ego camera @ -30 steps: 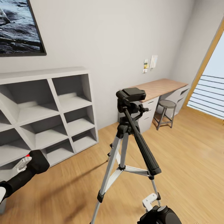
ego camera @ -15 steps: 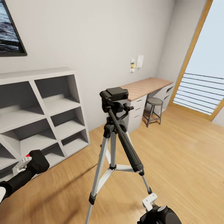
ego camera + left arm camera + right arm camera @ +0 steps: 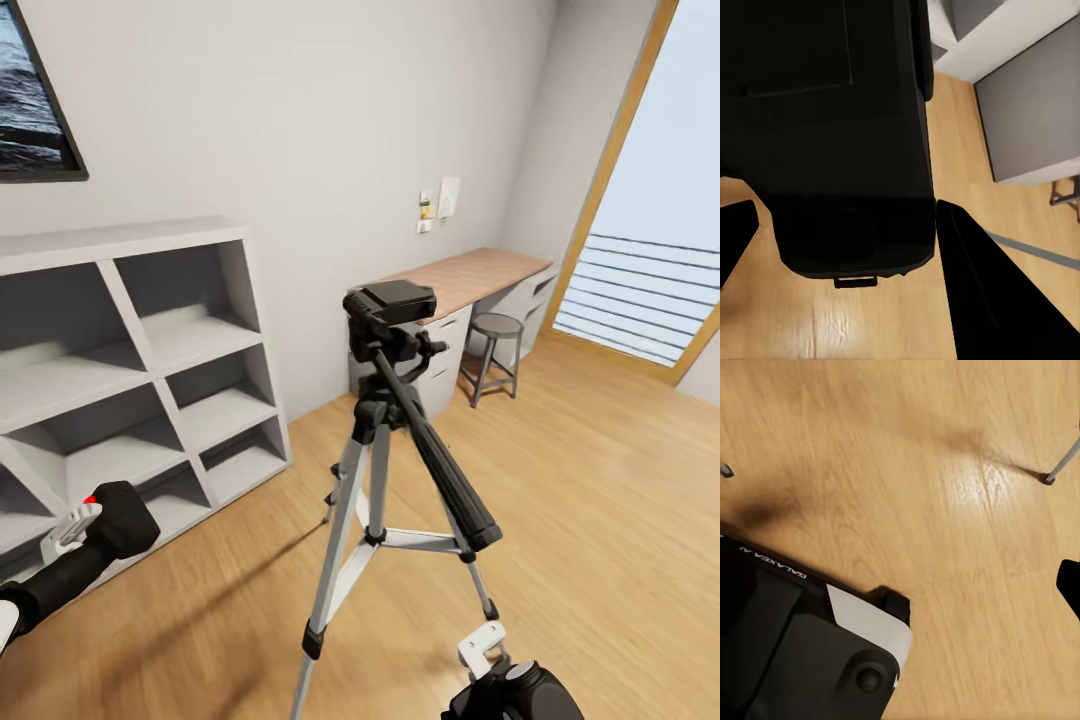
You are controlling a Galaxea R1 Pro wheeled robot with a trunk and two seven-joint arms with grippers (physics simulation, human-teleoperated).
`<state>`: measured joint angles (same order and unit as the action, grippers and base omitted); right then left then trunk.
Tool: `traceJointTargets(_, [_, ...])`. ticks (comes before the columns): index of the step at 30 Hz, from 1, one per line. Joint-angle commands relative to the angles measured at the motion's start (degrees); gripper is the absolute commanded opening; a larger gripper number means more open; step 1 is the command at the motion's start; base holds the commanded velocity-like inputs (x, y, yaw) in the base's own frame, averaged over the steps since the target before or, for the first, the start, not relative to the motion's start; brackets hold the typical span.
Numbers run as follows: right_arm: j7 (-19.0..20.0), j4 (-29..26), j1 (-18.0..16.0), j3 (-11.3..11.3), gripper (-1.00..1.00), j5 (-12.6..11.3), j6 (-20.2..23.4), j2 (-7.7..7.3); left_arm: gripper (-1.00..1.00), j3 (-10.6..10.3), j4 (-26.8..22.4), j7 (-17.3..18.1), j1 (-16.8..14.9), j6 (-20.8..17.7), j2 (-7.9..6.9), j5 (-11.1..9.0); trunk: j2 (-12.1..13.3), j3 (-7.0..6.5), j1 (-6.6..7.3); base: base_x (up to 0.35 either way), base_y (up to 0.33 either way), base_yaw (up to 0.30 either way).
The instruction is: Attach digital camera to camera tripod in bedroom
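The right gripper (image 3: 490, 645) sits low beside the tripod (image 3: 400, 440); whether its fingers are parted or closed cannot be told. At lower left the left gripper (image 3: 85, 520) clamps the camera (image 3: 832, 135), whose black body lies between its fingers (image 3: 997, 300). The tripod stands on the wood floor (image 3: 600, 500), head bare. Behind are the shelf (image 3: 150, 350), desk (image 3: 470, 280), stool (image 3: 495, 350) and window (image 3: 650, 200).

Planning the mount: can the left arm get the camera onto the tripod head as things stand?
Probably yes: the left tool, holding the digital camera, sits low beside the shelf; open floor separates it from the camera tripod, though it must rise.
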<state>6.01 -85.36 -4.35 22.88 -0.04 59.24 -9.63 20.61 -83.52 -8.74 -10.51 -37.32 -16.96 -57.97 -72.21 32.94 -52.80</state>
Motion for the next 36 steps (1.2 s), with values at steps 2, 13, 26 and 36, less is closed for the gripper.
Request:
traceJointTargets(2, [0.1,-0.1,0.0,0.0,1.00,0.0,0.3,-0.04,-1.00,0.0,-0.1,-0.3,0.0,-0.3,0.00,-0.5,0.0,0.05,0.00,0.000,0.154,-0.003])
traceJointTargets(13, [0.1,-0.1,0.0,0.0,1.00,0.0,0.3,-0.04,-1.00,0.0,-0.1,-0.3,0.0,-0.3,0.00,-0.5,0.0,0.05,0.00,0.000,0.037,-0.115])
traceJointTargets(26, [0.1,-0.1,0.0,0.0,1.00,0.1,0.3,-0.04,-1.00,0.0,-0.1,-0.3,0.0,-0.3,0.00,-0.5,0.0,0.05,0.00,0.000,0.030,-0.071])
traceJointTargets(36, [0.1,-0.1,0.0,0.0,1.00,0.1,0.3,-0.04,-1.00,0.0,-0.1,-0.3,0.0,-0.3,0.00,-0.5,0.0,0.05,0.00,0.000,0.163,-0.004])
